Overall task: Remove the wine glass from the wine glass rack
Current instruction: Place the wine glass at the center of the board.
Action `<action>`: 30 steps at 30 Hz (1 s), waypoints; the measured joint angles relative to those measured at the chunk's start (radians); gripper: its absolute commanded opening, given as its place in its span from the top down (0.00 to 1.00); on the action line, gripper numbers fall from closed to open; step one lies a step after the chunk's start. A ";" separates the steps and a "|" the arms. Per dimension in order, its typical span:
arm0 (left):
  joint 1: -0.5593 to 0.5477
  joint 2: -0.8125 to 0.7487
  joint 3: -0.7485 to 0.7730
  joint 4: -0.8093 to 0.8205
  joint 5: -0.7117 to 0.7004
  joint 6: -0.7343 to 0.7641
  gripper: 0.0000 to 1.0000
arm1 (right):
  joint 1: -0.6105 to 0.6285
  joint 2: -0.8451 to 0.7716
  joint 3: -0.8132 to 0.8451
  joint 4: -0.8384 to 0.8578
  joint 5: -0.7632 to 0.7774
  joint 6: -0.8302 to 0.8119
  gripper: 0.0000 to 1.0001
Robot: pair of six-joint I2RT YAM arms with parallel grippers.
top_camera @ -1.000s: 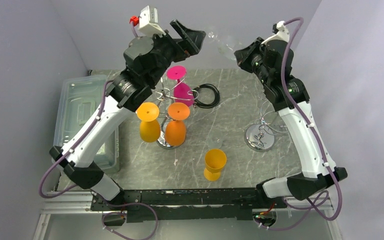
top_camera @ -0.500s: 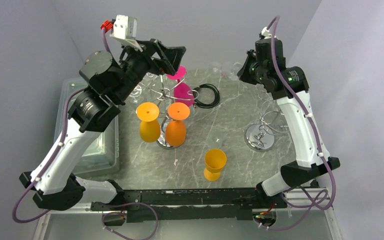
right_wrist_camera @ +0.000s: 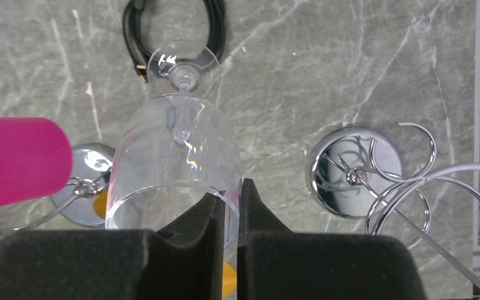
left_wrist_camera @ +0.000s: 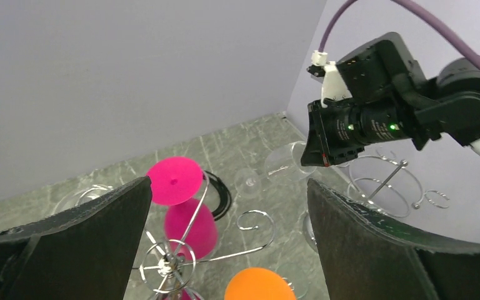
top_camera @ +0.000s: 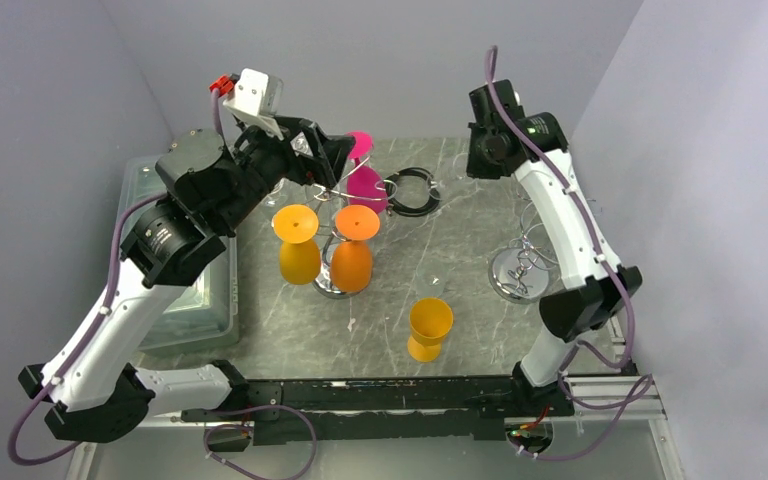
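Left claw point(left_wrist_camera: 228, 187) wide apart above upside-down pink glass point(left_wrist_camera: 190, 228), clear wine glass point(left_wrist_camera: 284, 161) by right arm point(left_wrist_camera: 375, 119) beyond.

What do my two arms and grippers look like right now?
Both arms: white shells, black joints, a purple cable along each. The left arm carries a white camera box with a red plug; the left gripper has broad black grainy fingers. The right arm shows a green light; the right gripper has black fingers too.

Upright orange cup point(top_camera: 429, 328); black coil point(top_camera: 412, 190), perhaps cable; clear bin point(top_camera: 156, 192).
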 measured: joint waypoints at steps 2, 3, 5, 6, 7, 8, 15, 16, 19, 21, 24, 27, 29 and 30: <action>0.000 -0.014 -0.014 -0.008 -0.007 0.015 0.01 | -0.001 0.044 0.011 -0.017 0.013 -0.012 1.00; 0.000 -0.020 -0.017 -0.015 -0.011 0.021 0.01 | -0.001 0.066 0.016 -0.024 0.019 -0.016 1.00; 0.000 -0.030 -0.020 -0.029 -0.024 0.032 0.01 | -0.002 0.106 0.029 -0.040 0.030 -0.027 1.00; 0.000 -0.032 -0.020 -0.037 -0.029 0.037 0.01 | -0.003 0.126 0.033 -0.046 0.035 -0.034 1.00; 0.000 -0.035 -0.020 -0.043 -0.037 0.042 0.01 | -0.004 0.143 0.036 -0.051 0.040 -0.040 1.00; 0.000 -0.036 -0.020 -0.050 -0.046 0.047 0.01 | -0.006 0.158 0.039 -0.054 0.043 -0.045 1.00; 0.000 -0.035 -0.022 -0.096 -0.097 0.076 0.01 | -0.041 0.201 0.037 -0.058 0.039 -0.077 1.00; 0.000 -0.035 -0.022 -0.101 -0.102 0.078 0.01 | -0.045 0.201 0.034 -0.058 0.036 -0.079 1.00; 0.000 -0.031 -0.022 -0.108 -0.114 0.085 0.01 | -0.056 0.205 0.024 -0.057 0.020 -0.090 1.00; 0.000 -0.026 -0.022 -0.114 -0.121 0.087 0.00 | -0.060 0.214 0.018 -0.056 0.015 -0.096 1.00; 0.000 -0.021 -0.024 -0.117 -0.126 0.088 0.01 | -0.060 0.232 0.004 -0.051 0.008 -0.102 1.00; 0.000 -0.017 -0.027 -0.118 -0.130 0.095 0.01 | -0.060 0.251 -0.021 -0.045 -0.008 -0.105 1.00; 0.000 -0.014 -0.027 -0.119 -0.130 0.095 0.00 | -0.059 0.261 -0.038 -0.039 -0.014 -0.108 1.00; 0.000 -0.014 -0.027 -0.120 -0.130 0.097 0.01 | -0.059 0.265 -0.045 -0.037 -0.018 -0.109 1.00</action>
